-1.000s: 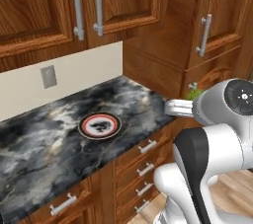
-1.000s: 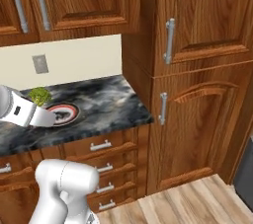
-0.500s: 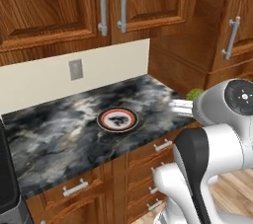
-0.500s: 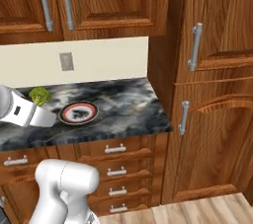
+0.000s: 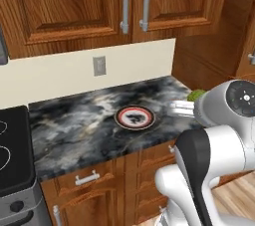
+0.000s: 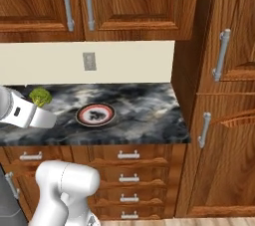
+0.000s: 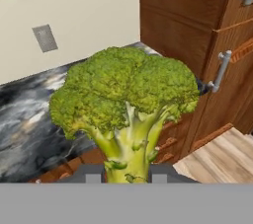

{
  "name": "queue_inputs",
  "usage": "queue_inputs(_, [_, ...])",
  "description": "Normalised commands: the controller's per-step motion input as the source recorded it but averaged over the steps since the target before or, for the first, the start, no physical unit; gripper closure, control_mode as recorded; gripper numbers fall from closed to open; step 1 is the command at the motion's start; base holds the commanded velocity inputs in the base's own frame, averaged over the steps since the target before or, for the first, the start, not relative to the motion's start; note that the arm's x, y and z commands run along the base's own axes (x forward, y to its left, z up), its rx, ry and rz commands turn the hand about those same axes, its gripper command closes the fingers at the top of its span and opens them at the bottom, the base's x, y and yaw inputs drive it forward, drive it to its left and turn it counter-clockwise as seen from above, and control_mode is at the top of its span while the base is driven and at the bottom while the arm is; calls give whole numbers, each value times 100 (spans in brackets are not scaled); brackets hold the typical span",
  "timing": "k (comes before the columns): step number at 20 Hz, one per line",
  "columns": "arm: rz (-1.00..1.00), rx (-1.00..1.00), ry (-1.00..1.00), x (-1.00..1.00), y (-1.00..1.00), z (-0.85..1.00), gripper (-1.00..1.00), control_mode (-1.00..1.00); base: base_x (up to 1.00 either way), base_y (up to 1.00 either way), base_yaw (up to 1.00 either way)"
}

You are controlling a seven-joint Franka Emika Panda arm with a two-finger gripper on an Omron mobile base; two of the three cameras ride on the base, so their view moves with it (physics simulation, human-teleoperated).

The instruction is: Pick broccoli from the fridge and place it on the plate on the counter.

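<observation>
One broccoli (image 7: pixel 126 104) clamped in gripper (image 7: pixel 122 174); base shifted, plate (image 5: pixel 135 117) seemingly nearer centre.

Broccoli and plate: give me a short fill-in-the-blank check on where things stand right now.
1. The gripper is shut on the stem of the ____.
2. The plate rests on the marbled ____, with nothing on it.
3. In the right base view, the broccoli shows to the ____ of the plate.
4. On the wall behind the counter sits a grey ____.

Missing words: broccoli; counter; left; outlet plate
</observation>
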Motion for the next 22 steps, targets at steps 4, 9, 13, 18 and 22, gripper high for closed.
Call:
queue_inputs(4, [0,0,0,0,0,0,100,100,36,-30,30])
queue_inputs(9, [0,0,0,0,0,0,100,100,38,-34,29])
queue_inputs(13, [0,0,0,0,0,0,100,100,33,-37,27])
queue_inputs(18, [0,0,0,0,0,0,100,100,26,-31,22])
queue_inputs(22, [0,0,0,0,0,0,100,100,19,-22,18])
